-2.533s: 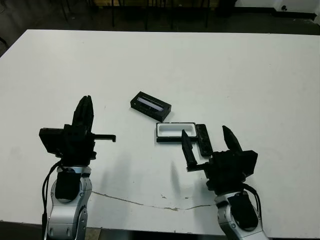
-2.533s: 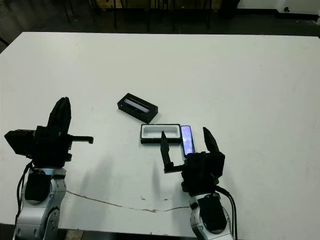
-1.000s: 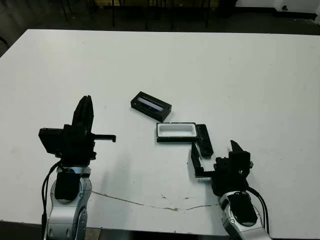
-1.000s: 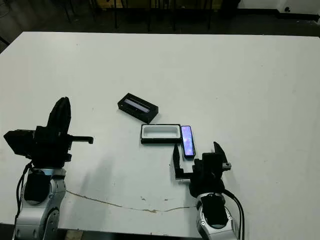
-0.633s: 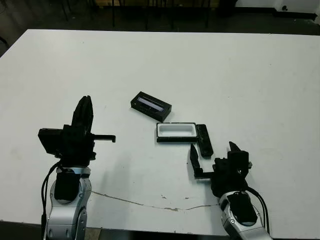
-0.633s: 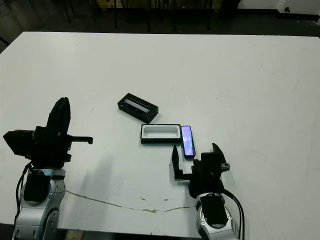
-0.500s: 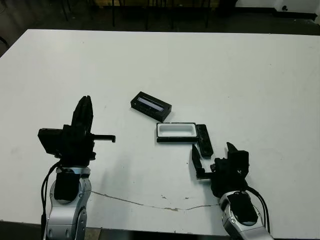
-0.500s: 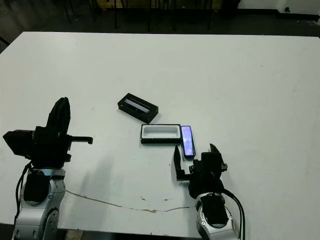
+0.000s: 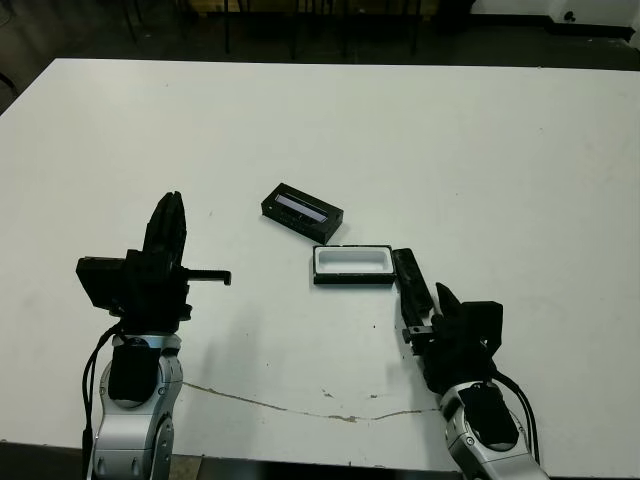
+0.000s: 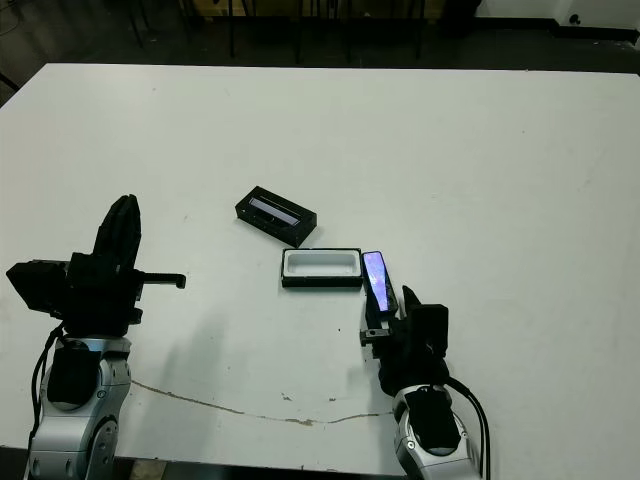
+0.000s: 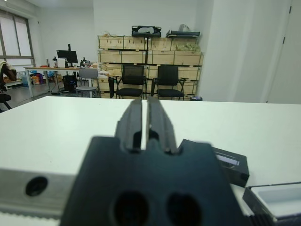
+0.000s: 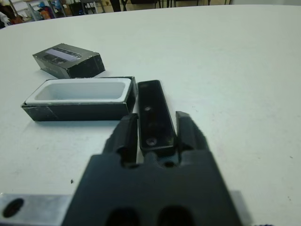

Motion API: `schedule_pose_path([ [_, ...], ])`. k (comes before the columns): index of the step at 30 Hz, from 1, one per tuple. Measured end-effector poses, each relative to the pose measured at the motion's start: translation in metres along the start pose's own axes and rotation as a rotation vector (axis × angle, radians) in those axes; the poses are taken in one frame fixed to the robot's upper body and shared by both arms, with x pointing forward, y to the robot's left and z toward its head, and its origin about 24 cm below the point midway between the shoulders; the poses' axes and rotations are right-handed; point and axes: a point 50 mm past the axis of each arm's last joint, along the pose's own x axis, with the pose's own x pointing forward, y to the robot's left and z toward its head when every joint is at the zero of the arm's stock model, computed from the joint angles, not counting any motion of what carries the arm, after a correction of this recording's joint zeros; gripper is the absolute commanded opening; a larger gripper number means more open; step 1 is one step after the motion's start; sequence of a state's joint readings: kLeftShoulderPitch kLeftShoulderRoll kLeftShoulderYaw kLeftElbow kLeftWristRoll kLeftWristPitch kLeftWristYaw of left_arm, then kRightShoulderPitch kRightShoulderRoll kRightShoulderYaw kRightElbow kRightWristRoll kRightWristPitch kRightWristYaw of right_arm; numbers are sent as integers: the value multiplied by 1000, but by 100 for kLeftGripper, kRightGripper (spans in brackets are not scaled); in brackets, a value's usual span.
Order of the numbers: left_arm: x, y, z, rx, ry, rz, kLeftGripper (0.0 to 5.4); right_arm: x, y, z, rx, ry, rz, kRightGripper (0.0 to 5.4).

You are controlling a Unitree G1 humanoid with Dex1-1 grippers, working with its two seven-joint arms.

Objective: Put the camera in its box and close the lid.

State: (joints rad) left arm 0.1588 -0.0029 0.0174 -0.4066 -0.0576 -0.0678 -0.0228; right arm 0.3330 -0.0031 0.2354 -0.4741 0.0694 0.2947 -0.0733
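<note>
The camera (image 12: 154,114) lies beside the box (image 12: 80,98); my right gripper (image 12: 155,133) straddles its near end, fingers parted. My left gripper (image 11: 146,123) is pressed closed, empty.

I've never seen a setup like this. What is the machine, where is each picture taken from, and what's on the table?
It is a two-armed robot at a white table. The two wide pictures come from its head, looking down; the other two come from cameras on its wrists. On the table lie an open white-lined box, its black lid behind it, and a slim black camera beside the box. The right tool has a finger on each side of the camera's near end. The left tool is shut, empty, off to the side.
</note>
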Motion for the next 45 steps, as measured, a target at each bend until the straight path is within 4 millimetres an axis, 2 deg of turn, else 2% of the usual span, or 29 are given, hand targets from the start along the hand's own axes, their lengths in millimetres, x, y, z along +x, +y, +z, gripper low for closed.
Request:
schedule_pose_path([
  [4,0,0,0,-2,2,0,0,1,-1,-1,-3,-8,11,57],
  [15,0,0,-1,-5,9,5,0,1,-4,0,12,2,40,56],
  [22,0,0,-5,0,12,5,0,3,-29,3,39,-34,2,56],
  [26,0,2,-9,2,20,-3,0,5,-48,20,30,-84,-34,56],
  [31,1,5,-13,-6,27,-4,0,8,-69,43,16,-144,18,56],
  [38,4,7,-15,11,24,-29,0,29,-81,87,-89,-241,190,56],
  [45,4,7,-16,17,26,-39,0,54,-87,114,-235,-207,345,56],
])
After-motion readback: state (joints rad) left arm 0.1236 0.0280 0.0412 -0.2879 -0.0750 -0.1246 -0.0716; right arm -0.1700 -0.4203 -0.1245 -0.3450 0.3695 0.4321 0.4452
